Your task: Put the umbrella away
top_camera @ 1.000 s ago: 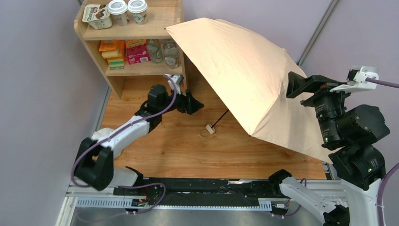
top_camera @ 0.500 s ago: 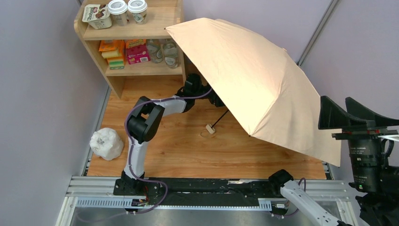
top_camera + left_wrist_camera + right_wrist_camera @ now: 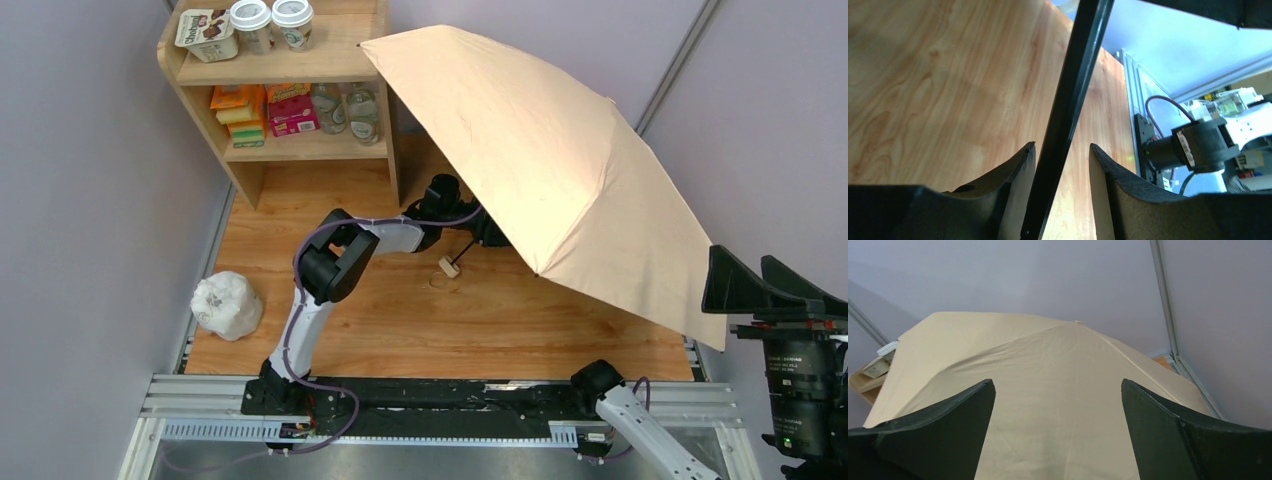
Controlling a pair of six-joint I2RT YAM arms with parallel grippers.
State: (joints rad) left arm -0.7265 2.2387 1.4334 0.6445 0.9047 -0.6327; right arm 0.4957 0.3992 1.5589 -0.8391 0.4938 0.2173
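1. Top external view: the umbrella (image 3: 540,150) is wide open. Its beige canopy (image 3: 600,200) tilts across the upper middle and right of the frame. The high edge is up by the wooden shelf (image 3: 250,165) in the upper left, and the low edge hangs down at the right side.
2. The thin black shaft (image 3: 468,248) slants out from under the canopy toward centre frame. The small wooden handle (image 3: 449,266) is at its end, low over the wooden table (image 3: 400,320). Whether it touches the table I cannot tell.
3. The left arm reaches up from the bottom of the frame to the centre. The left gripper (image 3: 488,232) is tucked under the canopy's edge, right at the shaft.
4. The left wrist view shows the shaft running between the two fingers (image 3: 1008,200). It sits close against the finger at left of frame, with a strip of table showing before the other one. The jaws are apart and around the shaft, not clamped on it.
5. In the right wrist view, the right gripper (image 3: 1058,382) is spread wide with nothing between its fingers. The canopy fills the middle of the frame beyond them.
6. A white lumpy bag (image 3: 227,305) sits at the table's left edge, well apart from the umbrella.
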